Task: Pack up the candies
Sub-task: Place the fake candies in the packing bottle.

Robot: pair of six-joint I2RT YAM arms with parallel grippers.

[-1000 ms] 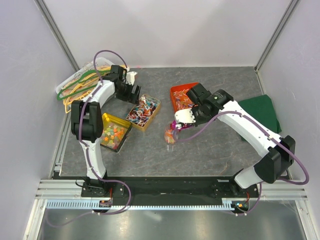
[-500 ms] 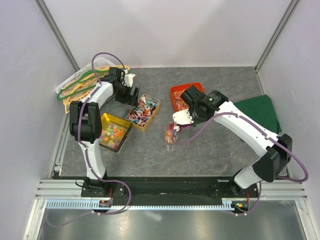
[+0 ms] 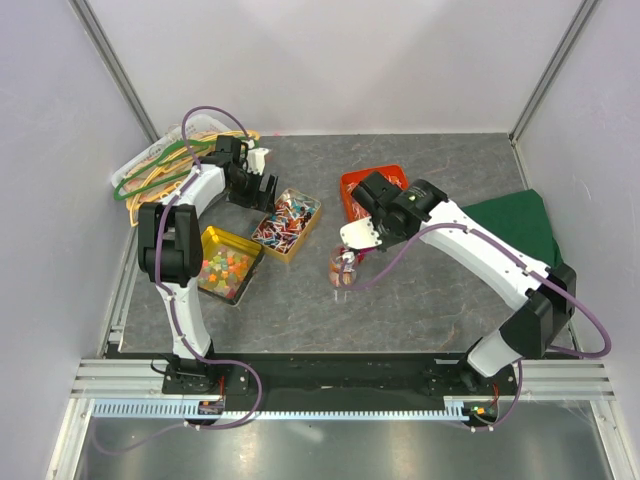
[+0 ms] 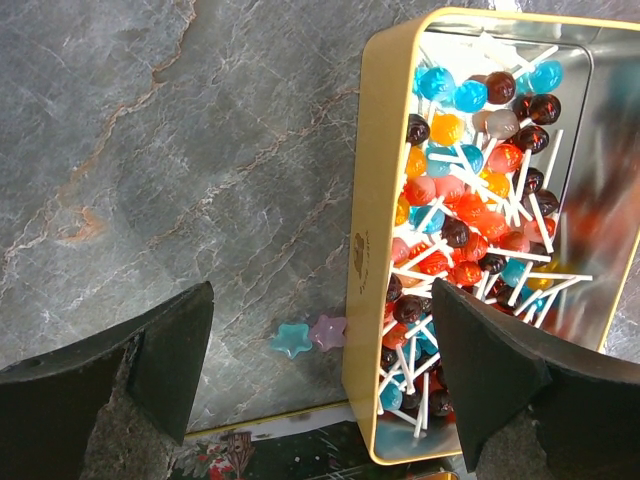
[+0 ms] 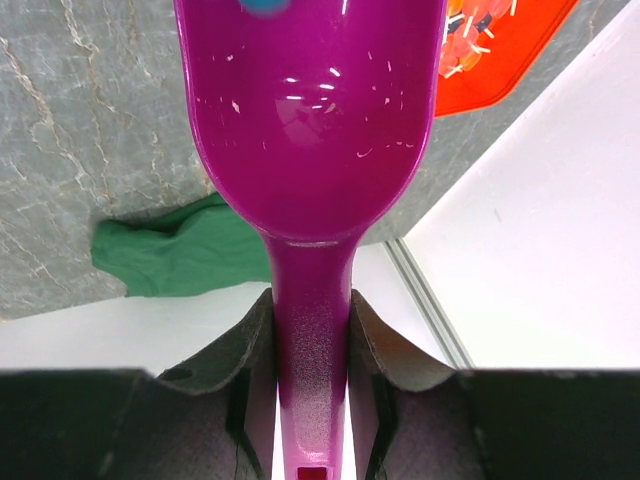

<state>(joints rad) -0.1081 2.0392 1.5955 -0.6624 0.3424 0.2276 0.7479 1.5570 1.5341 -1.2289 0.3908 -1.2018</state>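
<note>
Since a second ago, the right gripper (image 3: 357, 238) has moved only slightly, and the purple scoop (image 5: 312, 150) is still over the small clear container (image 3: 341, 272); the left arm is hardly shifted. The scoop's handle is clamped between the partly closed right jaws. The left gripper (image 4: 320, 350) is spread wide, with nothing held, above the table beside the gold tin (image 4: 360, 250). The candies (image 4: 470, 210) are kept in that tin, the yellow tin (image 3: 228, 262) and the red tray; only one blue piece is seen in the scoop.

For a clean pour, the scoop's lip is best centred over the container's mouth and tipped slowly.

Counted: three candy trays, one scoop, one container, two star sweets (image 4: 310, 336) loose on the table, one green cloth (image 3: 520, 225).
</note>
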